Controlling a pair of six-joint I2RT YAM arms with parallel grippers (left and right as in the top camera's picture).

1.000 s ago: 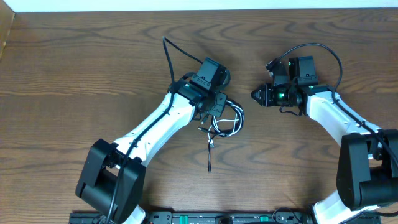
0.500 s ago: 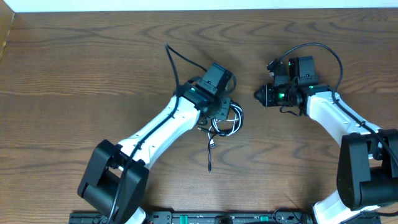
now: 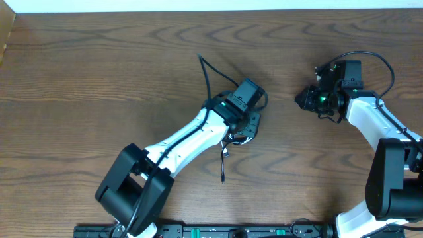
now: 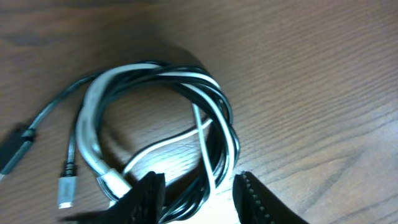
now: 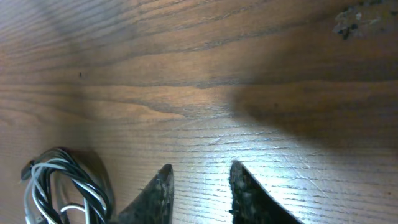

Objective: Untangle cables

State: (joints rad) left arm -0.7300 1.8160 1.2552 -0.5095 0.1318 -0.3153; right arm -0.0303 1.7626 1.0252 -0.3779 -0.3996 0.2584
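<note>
The cables (image 4: 155, 74), one black and one white, lie wound together in a loose coil on the wooden table. A silver-tipped white plug (image 4: 67, 186) and a black plug (image 4: 12, 152) stick out to the coil's left. My left gripper (image 4: 199, 199) is open and hovers over the near side of the coil, with strands running below its jaws. In the overhead view the left gripper (image 3: 246, 125) hides most of the coil; a black tail (image 3: 223, 168) trails out below it. My right gripper (image 5: 199, 186) is open and empty, well to the right of the coil (image 5: 62, 186).
Bare brown wood table (image 3: 99, 73) lies all around. The left arm (image 3: 192, 135) slants from the front left to the centre. The right arm (image 3: 370, 119) stands at the right edge. A thick black arm wire (image 3: 206, 69) loops up behind the left wrist.
The left gripper slid right over the coil and its jaws opened. The right gripper drew back to the right, away from the coil.
</note>
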